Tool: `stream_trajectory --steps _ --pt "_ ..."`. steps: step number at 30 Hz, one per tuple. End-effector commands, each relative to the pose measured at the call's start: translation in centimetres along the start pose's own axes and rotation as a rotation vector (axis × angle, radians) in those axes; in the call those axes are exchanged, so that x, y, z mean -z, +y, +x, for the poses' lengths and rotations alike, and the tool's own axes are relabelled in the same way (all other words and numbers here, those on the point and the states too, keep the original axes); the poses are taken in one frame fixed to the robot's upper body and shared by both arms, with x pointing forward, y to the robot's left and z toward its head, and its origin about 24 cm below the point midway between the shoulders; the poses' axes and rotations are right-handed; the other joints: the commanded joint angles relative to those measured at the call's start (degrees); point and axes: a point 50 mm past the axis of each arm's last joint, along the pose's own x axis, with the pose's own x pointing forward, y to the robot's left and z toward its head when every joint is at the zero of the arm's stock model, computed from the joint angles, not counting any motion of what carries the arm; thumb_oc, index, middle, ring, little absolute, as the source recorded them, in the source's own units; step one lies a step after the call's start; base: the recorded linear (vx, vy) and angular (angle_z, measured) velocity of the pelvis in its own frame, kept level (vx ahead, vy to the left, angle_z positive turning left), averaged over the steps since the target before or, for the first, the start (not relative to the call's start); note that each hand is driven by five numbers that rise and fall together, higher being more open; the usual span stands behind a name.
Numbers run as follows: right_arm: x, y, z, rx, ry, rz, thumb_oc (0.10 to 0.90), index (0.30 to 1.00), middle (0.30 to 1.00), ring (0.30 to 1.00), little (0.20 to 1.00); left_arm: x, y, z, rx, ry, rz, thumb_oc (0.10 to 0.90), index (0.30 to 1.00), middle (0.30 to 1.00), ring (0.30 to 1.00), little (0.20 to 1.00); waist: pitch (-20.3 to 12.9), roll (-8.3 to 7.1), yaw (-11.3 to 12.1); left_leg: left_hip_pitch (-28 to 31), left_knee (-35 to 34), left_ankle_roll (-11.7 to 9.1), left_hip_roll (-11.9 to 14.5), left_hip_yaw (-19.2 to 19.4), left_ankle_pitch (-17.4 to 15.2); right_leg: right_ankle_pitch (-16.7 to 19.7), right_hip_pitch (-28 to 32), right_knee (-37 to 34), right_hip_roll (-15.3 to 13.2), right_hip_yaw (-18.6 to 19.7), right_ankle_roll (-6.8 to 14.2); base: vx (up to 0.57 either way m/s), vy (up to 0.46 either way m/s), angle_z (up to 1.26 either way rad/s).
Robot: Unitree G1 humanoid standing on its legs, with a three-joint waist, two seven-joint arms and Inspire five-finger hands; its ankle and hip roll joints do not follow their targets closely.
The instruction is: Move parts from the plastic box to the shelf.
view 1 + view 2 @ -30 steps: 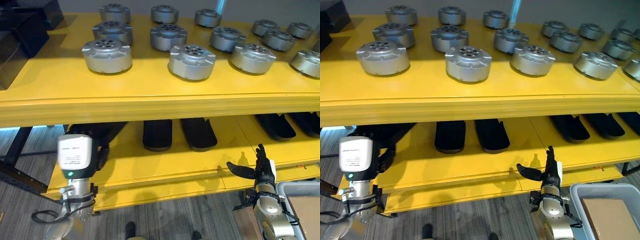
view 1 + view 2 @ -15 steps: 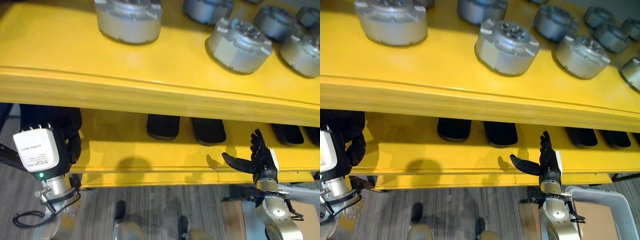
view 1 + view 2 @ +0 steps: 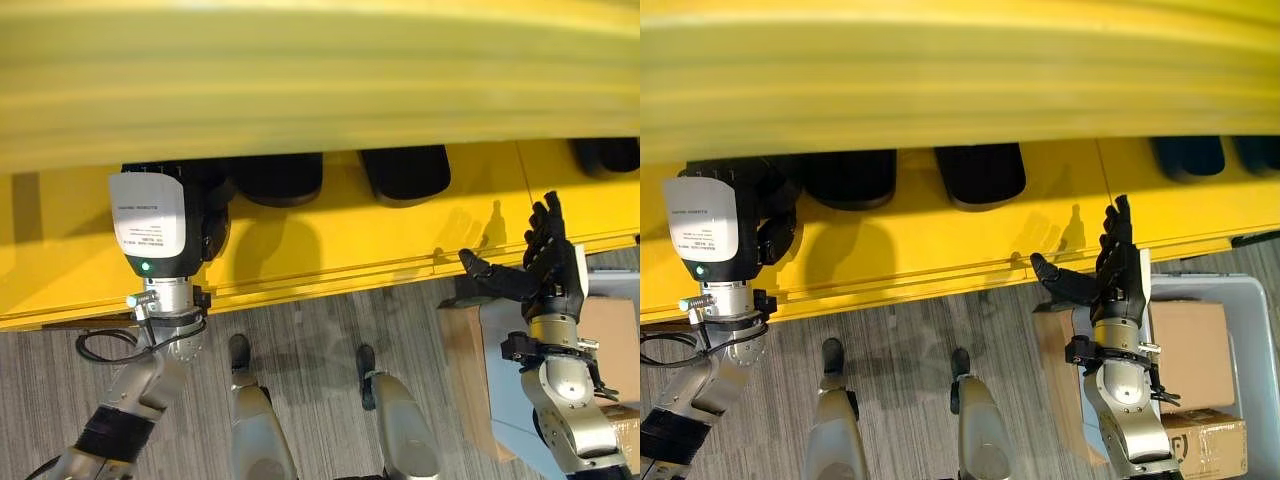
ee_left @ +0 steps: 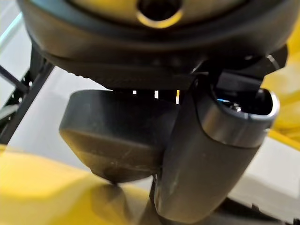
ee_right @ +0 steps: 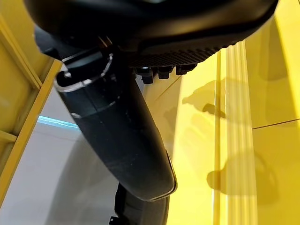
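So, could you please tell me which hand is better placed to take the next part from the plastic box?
The right hand, probably: it is open and hangs just above the plastic box on the floor. The left hand is at the yellow shelf, far across from the box.

The left hand (image 3: 212, 215) is formed of dark, matte segments. A white rectangular box with printed lettering (image 3: 150, 222) is carried on its back, and a small green light (image 3: 146, 267) is set at the box's lower edge. Below the hand, a silver-grey left forearm of rounded metal (image 3: 160, 368) is seen, ringed further down by a black band (image 3: 112, 433). The right hand (image 3: 548, 272) is likewise dark and jointed. It is joined through a black collar (image 3: 545, 348) to a smooth silver-grey right forearm (image 3: 572, 405).
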Motion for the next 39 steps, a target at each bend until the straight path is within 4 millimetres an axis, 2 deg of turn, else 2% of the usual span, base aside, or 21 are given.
stream_trajectory --steps 1,4,10,12,17,25,31,39 --pt "-6.1 -0.3 1.9 0.042 -0.341 0.072 0.900 1.000 1.000 1.000 1.000 -1.7 2.2 3.1 -0.195 -0.058 -0.065 0.400 0.300 0.300 0.300 0.300 -2.37 -1.86 -0.49 -1.86 7.19 1.99 -2.06 1.23 -6.94 -1.50 1.30 0.10 4.18 -3.05 -5.73 -0.14 0.012 -0.04" --pt "-7.0 -0.6 2.1 0.052 -0.380 0.067 0.900 1.000 1.000 1.000 1.000 -2.0 2.3 3.3 -0.213 -0.034 -0.079 0.400 0.300 0.300 0.300 0.300 -1.12 -1.65 -0.49 -3.95 8.51 2.28 -2.44 1.10 -7.19 -1.99 -1.54 2.61 3.95 -3.07 -5.91 -0.13 0.003 0.00" --pt "-7.7 -1.0 2.3 0.066 -0.414 0.050 0.900 1.000 1.000 1.000 1.000 -1.2 2.4 3.3 -0.248 0.046 -0.068 0.400 0.300 0.300 0.300 0.300 -0.22 -1.17 -0.42 -6.27 10.30 2.52 -3.01 1.11 -7.69 -2.65 -4.88 5.73 3.51 -3.10 -5.97 -0.07 0.015 0.00" --pt "-7.9 -1.1 2.4 0.071 -0.418 0.045 0.900 1.000 1.000 1.000 1.000 -0.2 2.7 3.0 -0.299 0.119 -0.028 0.400 0.300 0.300 0.300 0.300 -0.16 -1.13 -0.25 -6.73 11.23 2.52 -3.33 1.13 -8.43 -3.45 -5.61 7.02 3.39 -3.02 -6.06 0.00 0.000 0.00" --pt "-8.0 -1.2 2.5 0.081 -0.415 0.038 0.900 1.000 1.000 1.000 1.000 1.3 3.8 2.8 -0.396 0.161 0.002 0.400 0.300 0.300 0.300 0.300 -0.20 -0.95 0.48 -7.88 10.94 2.64 -3.62 0.99 -7.84 -3.28 -6.98 7.63 3.30 -3.26 -6.11 -0.01 -0.003 0.00" --pt "-8.1 -1.1 2.3 0.136 -0.442 -0.009 0.900 1.000 1.000 1.000 1.000 1.3 6.6 3.1 -0.614 0.073 0.063 0.400 0.300 0.300 0.300 0.300 -0.60 -1.09 1.49 -9.18 10.59 2.45 -3.94 0.78 -7.70 -3.47 -8.00 7.91 2.80 -3.96 -6.12 -0.01 -0.014 0.02" --pt "-8.0 -1.3 2.1 0.160 -0.447 -0.036 0.900 1.000 1.000 1.000 1.000 0.9 8.0 3.7 -0.705 0.001 0.127 0.400 0.300 0.300 0.300 0.300 -1.43 -1.15 1.23 -9.13 9.88 2.15 -3.87 1.33 -7.77 -3.62 -7.73 7.16 2.53 -4.21 -5.97 0.01 -0.016 0.07" --pt "-8.7 -1.0 3.0 0.141 -0.464 -0.060 0.900 1.000 1.000 1.000 1.000 1.5 8.7 5.9 -0.668 -0.072 0.250 0.400 0.300 0.300 0.300 0.300 -1.91 0.22 0.23 -9.69 9.62 2.14 -4.17 2.36 -7.19 -3.43 -9.30 7.97 2.19 -3.33 -5.92 0.00 0.061 0.00"
